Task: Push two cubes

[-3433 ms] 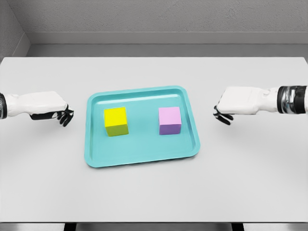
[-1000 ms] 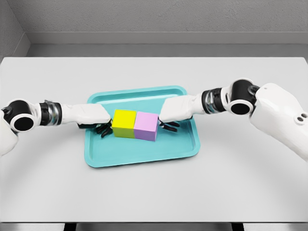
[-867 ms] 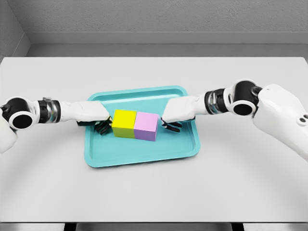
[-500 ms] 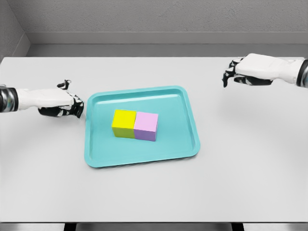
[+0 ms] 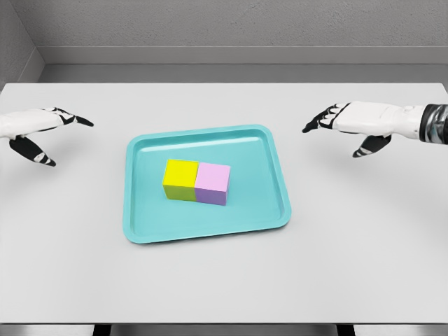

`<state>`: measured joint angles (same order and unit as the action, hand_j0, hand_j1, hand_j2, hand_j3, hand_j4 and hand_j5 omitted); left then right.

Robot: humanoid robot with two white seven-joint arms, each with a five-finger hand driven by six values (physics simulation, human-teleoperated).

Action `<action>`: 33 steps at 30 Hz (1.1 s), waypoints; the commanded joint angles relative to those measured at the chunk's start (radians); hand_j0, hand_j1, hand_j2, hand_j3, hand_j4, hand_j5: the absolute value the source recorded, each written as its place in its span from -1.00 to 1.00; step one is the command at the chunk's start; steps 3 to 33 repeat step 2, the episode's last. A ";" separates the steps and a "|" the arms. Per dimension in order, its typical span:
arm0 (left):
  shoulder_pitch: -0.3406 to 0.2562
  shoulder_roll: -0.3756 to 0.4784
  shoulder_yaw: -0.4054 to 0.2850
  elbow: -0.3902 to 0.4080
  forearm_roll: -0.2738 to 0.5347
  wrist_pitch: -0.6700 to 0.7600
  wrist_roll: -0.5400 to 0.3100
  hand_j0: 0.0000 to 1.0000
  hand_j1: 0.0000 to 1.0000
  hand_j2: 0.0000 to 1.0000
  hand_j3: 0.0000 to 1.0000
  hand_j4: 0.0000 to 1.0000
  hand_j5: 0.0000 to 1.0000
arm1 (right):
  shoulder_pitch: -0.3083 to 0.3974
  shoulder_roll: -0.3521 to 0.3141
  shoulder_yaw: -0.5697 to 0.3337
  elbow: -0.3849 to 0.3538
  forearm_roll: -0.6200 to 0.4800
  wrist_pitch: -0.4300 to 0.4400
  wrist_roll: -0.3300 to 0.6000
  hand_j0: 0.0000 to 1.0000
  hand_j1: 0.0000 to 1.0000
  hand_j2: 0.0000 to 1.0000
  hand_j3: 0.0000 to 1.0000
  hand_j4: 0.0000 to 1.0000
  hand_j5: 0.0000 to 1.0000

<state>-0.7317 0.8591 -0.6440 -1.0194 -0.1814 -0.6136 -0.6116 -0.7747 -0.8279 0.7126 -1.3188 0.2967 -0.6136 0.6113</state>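
A yellow cube (image 5: 181, 180) and a pink cube (image 5: 212, 185) sit side by side, touching, in the middle of a teal tray (image 5: 273, 210). My left hand (image 5: 47, 134) hovers over the table at the far left edge, fingers spread and holding nothing. Over the table to the right of the tray, my right hand (image 5: 336, 129) is also open with fingers extended, well apart from the cubes.
The tray lies on a wide light grey table (image 5: 224, 280). A grey wall (image 5: 224, 28) runs behind the table's far edge.
Both hands pushed the cubes together, then drew back out of the tray to the sides. Since half a second ago their fingers have uncurled and spread. The cubes stay joined.
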 commanded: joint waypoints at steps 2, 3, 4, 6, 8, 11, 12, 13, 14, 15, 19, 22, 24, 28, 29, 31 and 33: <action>0.000 -0.002 0.001 0.001 0.007 0.003 0.001 1.00 1.00 1.00 1.00 1.00 1.00 | 0.000 -0.004 0.001 0.000 -0.005 0.003 0.000 1.00 1.00 1.00 1.00 1.00 1.00; 0.000 -0.002 0.001 0.001 0.007 0.003 0.001 1.00 1.00 1.00 1.00 1.00 1.00 | 0.000 -0.004 0.001 0.000 -0.005 0.003 0.000 1.00 1.00 1.00 1.00 1.00 1.00; 0.000 -0.002 0.001 0.001 0.007 0.003 0.001 1.00 1.00 1.00 1.00 1.00 1.00 | 0.000 -0.004 0.001 0.000 -0.005 0.003 0.000 1.00 1.00 1.00 1.00 1.00 1.00; 0.000 -0.002 0.001 0.001 0.007 0.003 0.001 1.00 1.00 1.00 1.00 1.00 1.00 | 0.000 -0.004 0.001 0.000 -0.005 0.003 0.000 1.00 1.00 1.00 1.00 1.00 1.00; 0.000 -0.002 0.001 0.001 0.007 0.003 0.001 1.00 1.00 1.00 1.00 1.00 1.00 | 0.000 -0.004 0.001 0.000 -0.005 0.003 0.000 1.00 1.00 1.00 1.00 1.00 1.00; 0.000 -0.002 0.001 0.001 0.007 0.003 0.001 1.00 1.00 1.00 1.00 1.00 1.00 | 0.000 -0.004 0.001 0.000 -0.005 0.003 0.000 1.00 1.00 1.00 1.00 1.00 1.00; 0.000 -0.002 0.001 0.001 0.007 0.003 0.001 1.00 1.00 1.00 1.00 1.00 1.00 | 0.000 -0.004 0.001 0.000 -0.005 0.003 0.000 1.00 1.00 1.00 1.00 1.00 1.00; 0.000 -0.002 0.001 0.001 0.007 0.003 0.001 1.00 1.00 1.00 1.00 1.00 1.00 | 0.000 -0.004 0.001 0.000 -0.005 0.003 0.000 1.00 1.00 1.00 1.00 1.00 1.00; 0.000 -0.002 0.001 0.001 0.007 0.003 0.001 1.00 1.00 1.00 1.00 1.00 1.00 | 0.000 -0.004 0.001 0.000 -0.005 0.003 0.000 1.00 1.00 1.00 1.00 1.00 1.00; 0.000 -0.002 0.001 0.001 0.007 0.003 0.001 1.00 1.00 1.00 1.00 1.00 1.00 | 0.000 -0.004 0.001 0.000 -0.005 0.003 0.000 1.00 1.00 1.00 1.00 1.00 1.00; 0.000 -0.002 0.001 0.001 0.007 0.003 0.001 1.00 1.00 1.00 1.00 1.00 1.00 | 0.000 -0.004 0.001 0.000 -0.005 0.003 0.000 1.00 1.00 1.00 1.00 1.00 1.00; 0.000 -0.002 0.001 0.001 0.007 0.003 0.001 1.00 1.00 1.00 1.00 1.00 1.00 | 0.000 -0.004 0.001 0.000 -0.005 0.003 0.000 1.00 1.00 1.00 1.00 1.00 1.00; 0.000 -0.002 0.001 0.001 0.007 0.003 0.001 1.00 1.00 1.00 1.00 1.00 1.00 | 0.000 -0.004 0.001 0.000 -0.005 0.003 0.000 1.00 1.00 1.00 1.00 1.00 1.00; 0.000 -0.002 0.001 0.001 0.007 0.003 0.001 1.00 1.00 1.00 1.00 1.00 1.00 | 0.000 -0.004 0.001 0.000 -0.005 0.003 0.000 1.00 1.00 1.00 1.00 1.00 1.00; 0.000 -0.002 0.001 0.001 0.007 0.003 0.001 1.00 1.00 1.00 1.00 1.00 1.00 | 0.000 -0.004 0.001 0.000 -0.005 0.003 0.000 1.00 1.00 1.00 1.00 1.00 1.00; 0.000 -0.002 0.001 0.001 0.007 0.003 0.001 1.00 1.00 1.00 1.00 1.00 1.00 | 0.000 -0.004 0.001 0.000 -0.005 0.003 0.000 1.00 1.00 1.00 1.00 1.00 1.00; 0.000 -0.002 0.001 0.001 0.007 0.003 0.001 1.00 1.00 1.00 1.00 1.00 1.00 | 0.000 -0.004 0.001 0.000 -0.005 0.003 0.000 1.00 1.00 1.00 1.00 1.00 1.00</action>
